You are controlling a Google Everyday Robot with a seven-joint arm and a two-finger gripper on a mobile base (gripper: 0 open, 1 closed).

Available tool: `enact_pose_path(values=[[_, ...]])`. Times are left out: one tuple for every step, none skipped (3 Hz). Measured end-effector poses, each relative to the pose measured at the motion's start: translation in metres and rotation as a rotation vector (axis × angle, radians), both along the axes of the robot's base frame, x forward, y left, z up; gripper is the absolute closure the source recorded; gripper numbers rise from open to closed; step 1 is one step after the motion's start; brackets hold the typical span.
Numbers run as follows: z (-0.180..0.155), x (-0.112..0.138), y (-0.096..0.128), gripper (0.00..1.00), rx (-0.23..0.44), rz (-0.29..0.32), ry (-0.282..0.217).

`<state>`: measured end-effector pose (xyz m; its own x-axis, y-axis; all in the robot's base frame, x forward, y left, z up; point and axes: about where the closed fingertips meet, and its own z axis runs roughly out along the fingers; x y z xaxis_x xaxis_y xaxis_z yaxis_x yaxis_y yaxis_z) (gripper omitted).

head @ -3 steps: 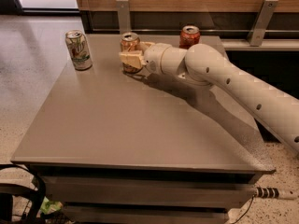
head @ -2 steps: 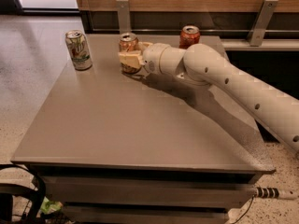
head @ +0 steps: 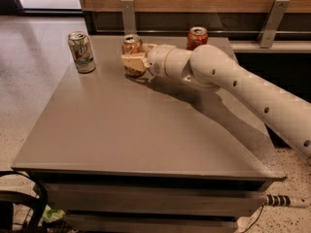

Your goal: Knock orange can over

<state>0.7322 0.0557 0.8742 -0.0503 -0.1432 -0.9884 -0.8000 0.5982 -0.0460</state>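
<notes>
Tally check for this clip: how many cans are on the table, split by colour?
white-and-green can: 1
orange can: 1, with the gripper closed around it
red-orange can: 1
Total: 3 cans

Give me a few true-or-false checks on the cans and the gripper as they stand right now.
1. The orange can stands upright. True.
2. The gripper is at the white-and-green can. False: it is right at the orange can, closed around it; the white-and-green can stands apart, untouched.
3. Three cans stand on the table. True.
4. The red-orange can lies on its side. False: it is upright near the table's far edge, beyond the arm.
</notes>
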Motion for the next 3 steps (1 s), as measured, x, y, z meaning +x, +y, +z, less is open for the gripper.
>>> enact_pose_path(values=[[0.008,-0.006,-0.006,1.0,-0.035,-0.009,-0.009],[0.02,-0.015,-0.02,1.0,-0.091,-0.033,-0.011],[0.032,-0.027,-0.032,1.0,-0.172,-0.049,0.006]])
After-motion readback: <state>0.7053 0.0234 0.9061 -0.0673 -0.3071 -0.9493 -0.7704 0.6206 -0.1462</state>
